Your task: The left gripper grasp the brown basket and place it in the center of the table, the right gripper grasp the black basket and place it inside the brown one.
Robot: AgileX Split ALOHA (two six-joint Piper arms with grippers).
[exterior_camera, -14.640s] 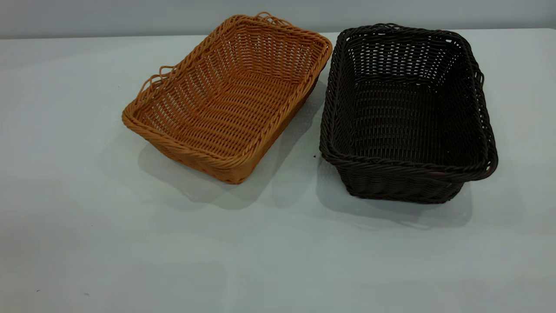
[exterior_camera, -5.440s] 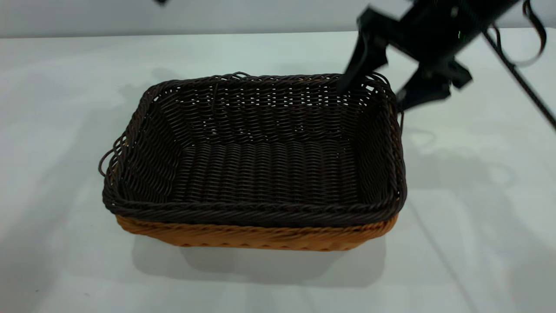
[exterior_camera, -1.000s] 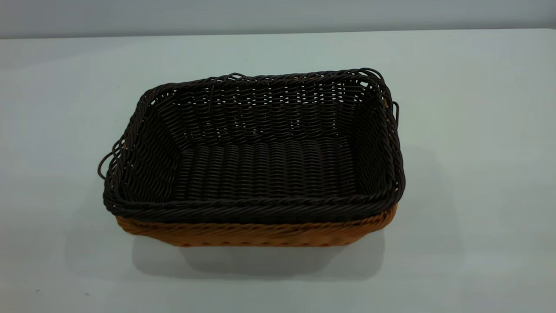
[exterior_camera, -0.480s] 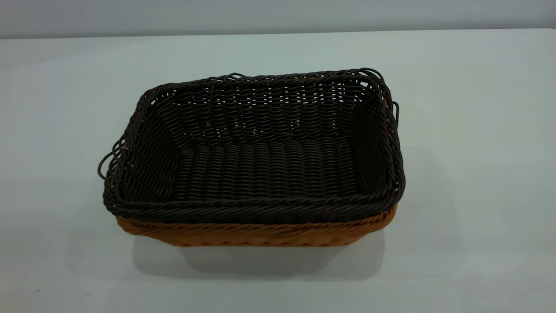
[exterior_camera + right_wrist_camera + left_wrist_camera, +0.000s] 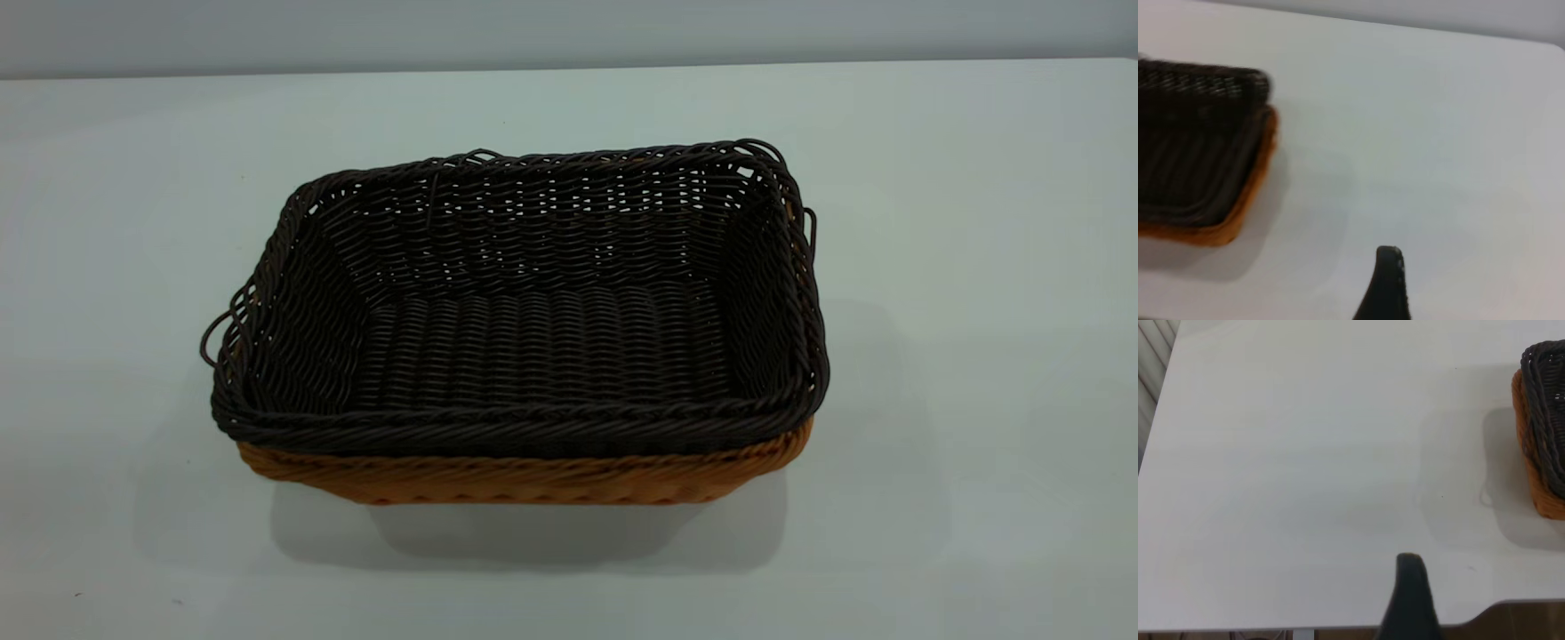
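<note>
Very little of the robot's body shows. In the left wrist view, only one finger of the left gripper appears: a matte black, smooth piece, wider at its base and narrowing to a rounded tip. In the right wrist view, one finger of the right gripper appears, also black, gently curved, with a blunt rounded end and a faint pale sheen along one edge. No cables, screws or markings are visible on either.
</note>
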